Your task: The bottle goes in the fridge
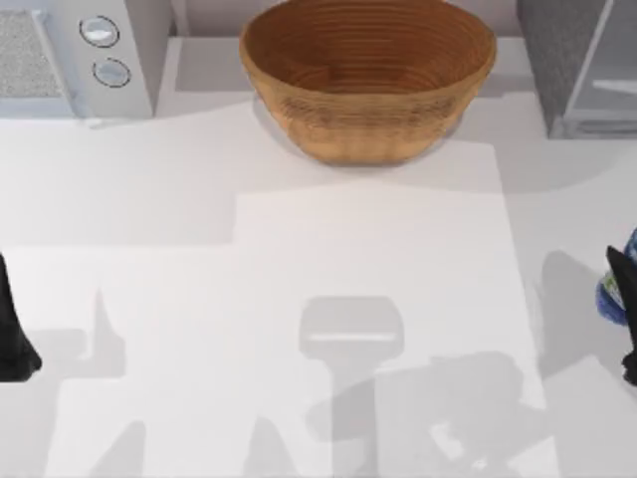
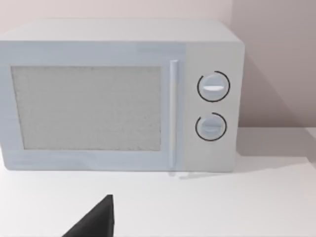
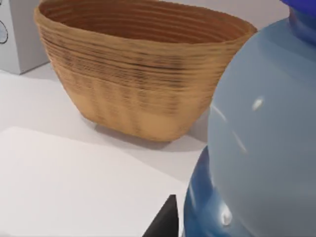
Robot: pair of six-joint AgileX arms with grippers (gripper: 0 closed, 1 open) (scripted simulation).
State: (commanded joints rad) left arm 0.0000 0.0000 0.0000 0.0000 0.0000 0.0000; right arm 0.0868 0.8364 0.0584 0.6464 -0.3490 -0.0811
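Hanging at the right edge of the white desk, the right gripper is seen with the bottle against its dark fingers, the blue-green label showing in the top view just beside the black of the arm; whether the fingers are actually clenched on the bottle or merely beside it cannot be told, since the top view cuts off most of the gripper at its edge. In the right wrist view the bottle is pictured very close, its clear rounded shoulder and blue lower band large in the foreground, a sliver of bright blue cap at its top, and one dark fingertip beside its base. The fridge is shown at the desk's far right corner, grey and speckled on its side with a pale glassy front, well apart from the bottle. A woven basket is placed at the middle of the far edge, and a pale microwave with two round dials is set in the far left corner. The left gripper is parked at the left edge; its finger state cannot be told.
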